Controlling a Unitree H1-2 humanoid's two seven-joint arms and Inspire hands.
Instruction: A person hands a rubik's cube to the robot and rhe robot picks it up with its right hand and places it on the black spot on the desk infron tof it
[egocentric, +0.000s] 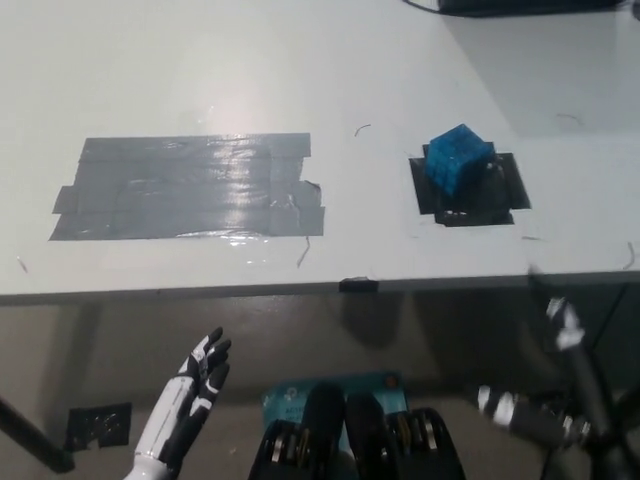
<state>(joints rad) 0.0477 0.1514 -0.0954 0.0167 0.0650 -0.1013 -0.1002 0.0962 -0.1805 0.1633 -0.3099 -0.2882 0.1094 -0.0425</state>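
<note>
A blue rubik's cube (458, 160) sits on the black spot (505, 193), a square of black tape at the right of the white desk (250, 80). Nothing touches the cube. My black right hand (555, 400) hangs low at the bottom right, below the desk's front edge and well clear of the cube, with its fingers spread and holding nothing. My white left hand (190, 395) rests at the lower left under the desk edge, fingers apart and empty.
A wide patch of grey tape (190, 187) covers the left middle of the desk. A dark object (530, 5) lies at the far right edge. A small black clip (358, 286) sits on the front edge. A teal item (300, 395) lies on the floor.
</note>
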